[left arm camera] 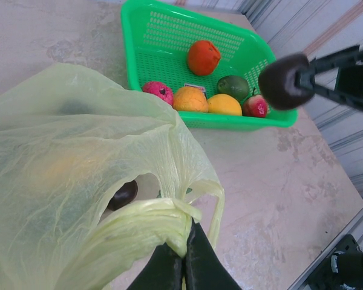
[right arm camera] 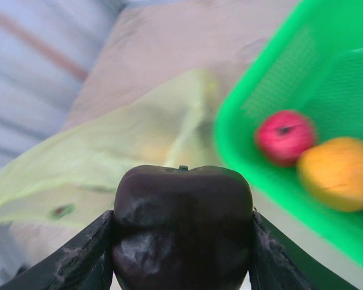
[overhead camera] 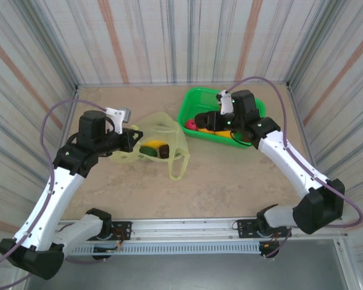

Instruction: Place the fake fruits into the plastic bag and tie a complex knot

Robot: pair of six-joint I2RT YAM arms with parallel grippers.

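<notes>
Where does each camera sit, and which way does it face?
Top external: above and behind the arm bases, looking down on the table; both arms show, left gripper at the plastic bag, right gripper over the green basket.
Left wrist: on the left arm, facing the basket past its own shut fingers pinching the bag's handle.
Right wrist: on the right arm, facing the bag past its own fingers gripping a dark mangosteen.
Shared: both wrist views show mangosteen, bag and basket.

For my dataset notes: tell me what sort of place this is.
Probably a robotics test cell: striped panels wall in a tabletop, two robot arms are bolted to a metal rail, and a green basket holds plastic fruit.
</notes>
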